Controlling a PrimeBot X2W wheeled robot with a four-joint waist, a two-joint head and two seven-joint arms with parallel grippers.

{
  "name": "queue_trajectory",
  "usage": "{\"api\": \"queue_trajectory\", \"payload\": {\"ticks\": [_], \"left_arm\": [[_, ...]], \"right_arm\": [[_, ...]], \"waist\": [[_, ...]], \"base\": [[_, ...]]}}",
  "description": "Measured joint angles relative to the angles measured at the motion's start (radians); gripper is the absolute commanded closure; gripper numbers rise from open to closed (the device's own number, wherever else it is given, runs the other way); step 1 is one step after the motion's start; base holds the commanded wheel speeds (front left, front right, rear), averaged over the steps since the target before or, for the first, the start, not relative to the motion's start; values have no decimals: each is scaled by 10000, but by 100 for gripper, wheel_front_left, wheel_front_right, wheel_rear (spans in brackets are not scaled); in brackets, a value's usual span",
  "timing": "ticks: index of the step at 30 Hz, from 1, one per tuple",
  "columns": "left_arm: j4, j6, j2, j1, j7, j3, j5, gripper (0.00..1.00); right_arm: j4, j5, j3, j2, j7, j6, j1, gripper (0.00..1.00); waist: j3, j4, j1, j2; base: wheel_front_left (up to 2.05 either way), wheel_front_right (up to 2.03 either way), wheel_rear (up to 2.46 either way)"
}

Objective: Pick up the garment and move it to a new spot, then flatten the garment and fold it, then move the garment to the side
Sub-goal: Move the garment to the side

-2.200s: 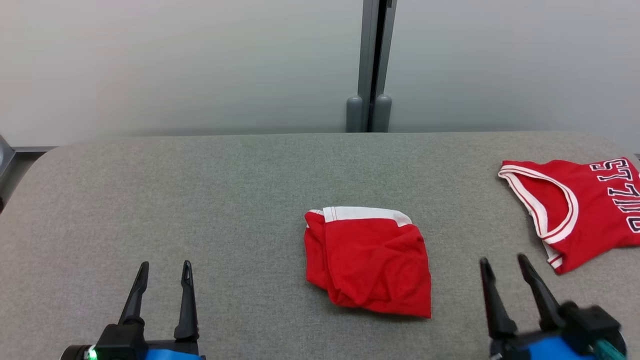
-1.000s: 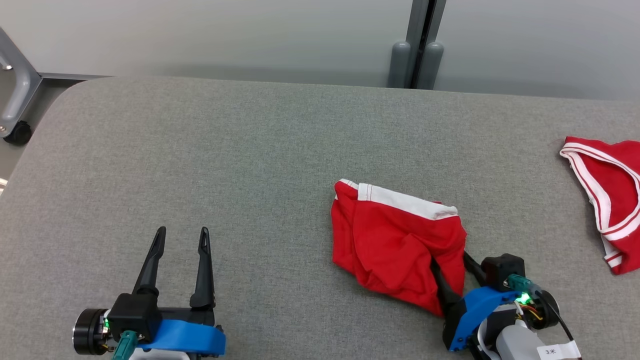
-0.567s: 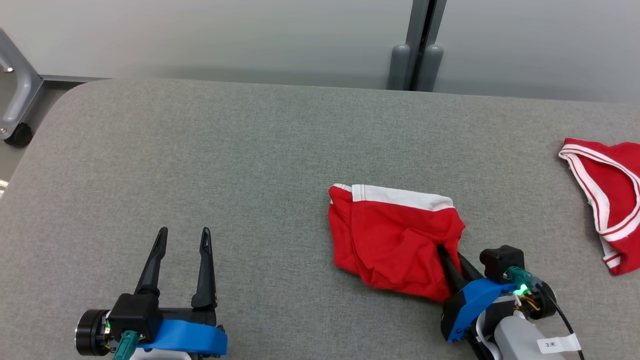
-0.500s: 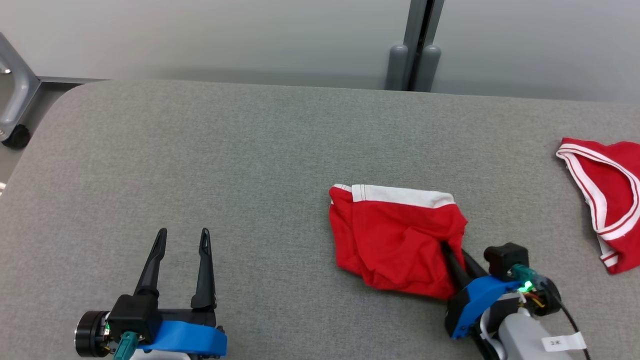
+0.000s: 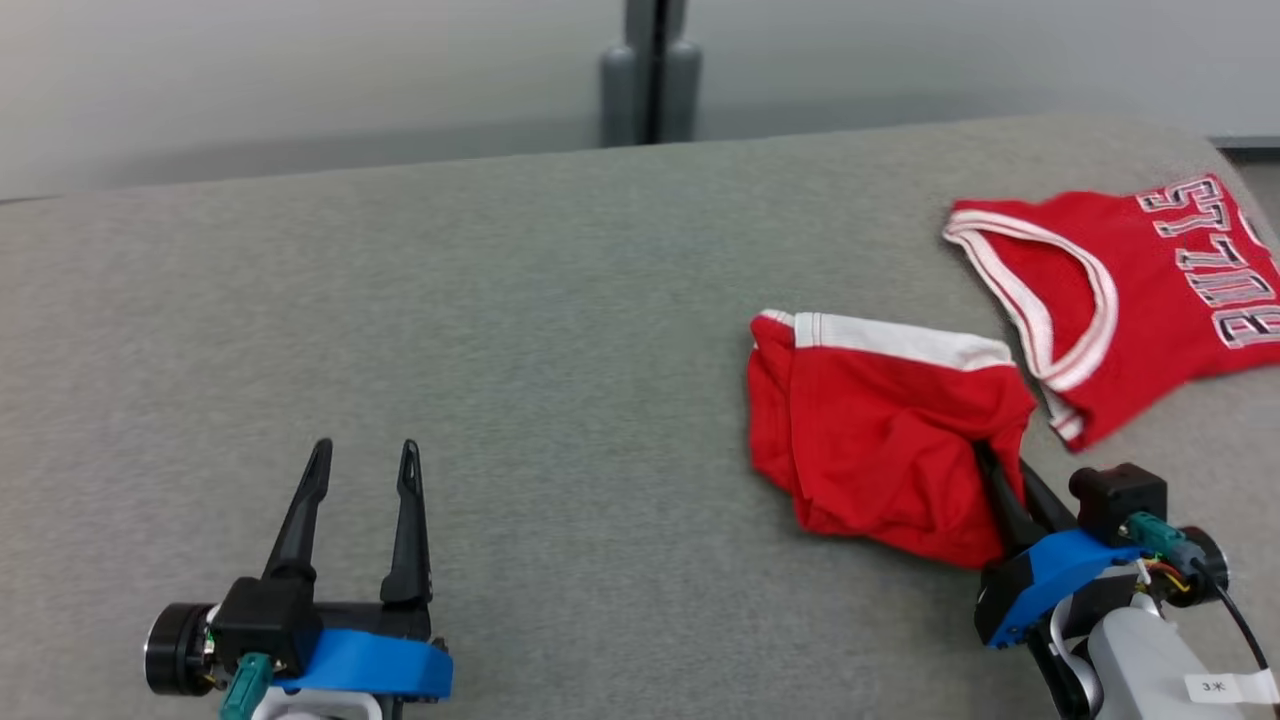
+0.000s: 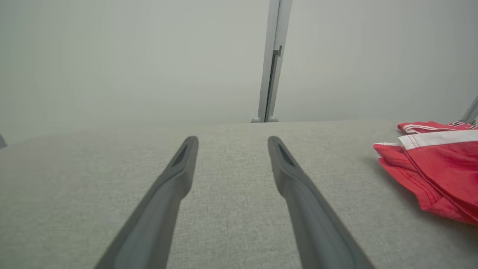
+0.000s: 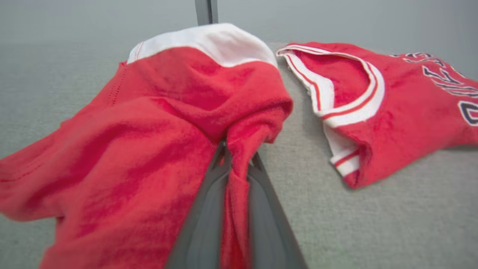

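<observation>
Now the right gripper (image 5: 1000, 468), open a second ago, is clamped on the red shorts (image 5: 880, 440), dragged toward three o'clock beside the jersey (image 5: 1130, 290); relocation looks underway. The left gripper (image 5: 365, 458) has its fingers apart.

right gripper (image 5: 1000, 475) tips: buried in a fold of the shorts (image 5: 880, 440); how far they reach under the cloth cannot be told.
fingers (image 7: 207, 213), right wrist view: upper ends covered by pinched red fabric.
shorts, left wrist view: cropped by the right edge.
jersey (image 5: 1130, 290): cut by the right edge in the head view and lettering clipped; in the right wrist view the lettering is blurred and cropped.
left gripper (image 5: 365, 450): wrist body cut by the bottom edge.
forearm label (image 5: 1215, 688): print small but readable.
post (image 5: 650, 70): top cropped, out of focus.
table (image 5: 500, 330): near and left edges out of frame.
</observation>
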State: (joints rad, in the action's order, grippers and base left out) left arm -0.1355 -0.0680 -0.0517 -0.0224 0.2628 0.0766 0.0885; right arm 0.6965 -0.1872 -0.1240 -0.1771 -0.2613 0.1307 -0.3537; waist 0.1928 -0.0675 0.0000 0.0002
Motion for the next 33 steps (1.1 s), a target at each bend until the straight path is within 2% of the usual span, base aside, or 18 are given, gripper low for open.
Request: {"api": "queue_trajectory", "payload": {"ticks": [7,11,16,20,24,28,33], "left_arm": [[65,-121,-13,-516,2,23,-163,0],[79,-178,-54,-751,0,-4,-199,0],[201,-224,-107,-962,0,-4,-274,0],[426,-270,-198,-1284,2,-4,-332,0],[734,-299,-261,-1603,0,0,-389,0],[1076,-301,-326,-1783,2,-10,-449,0],[1415,-299,-368,-2118,0,-2,-516,0]], "right_arm": [[-322,-10,54,-234,0,0,-107,100],[-441,-71,-58,-405,0,0,-267,100],[-579,157,-673,-959,4,0,-1175,100],[-667,207,-1195,-1806,293,2,-2431,100],[-596,138,-1555,-3116,596,2,-3404,100],[-313,-255,-1802,-4383,986,2,-4178,100],[293,-871,-2245,-5557,1337,2,-4867,100]], "waist": [[351,-964,1,0],[565,-1159,1,0],[901,-1181,1,0],[1346,-1118,1,0],[1974,-1047,2,0],[2622,-973,3,1],[3281,-916,3,1]], "base": [[0,0,0],[0,0,0],[0,0,0],[0,0,0],[0,0,0],[0,0,0],[0,0,0]]}}
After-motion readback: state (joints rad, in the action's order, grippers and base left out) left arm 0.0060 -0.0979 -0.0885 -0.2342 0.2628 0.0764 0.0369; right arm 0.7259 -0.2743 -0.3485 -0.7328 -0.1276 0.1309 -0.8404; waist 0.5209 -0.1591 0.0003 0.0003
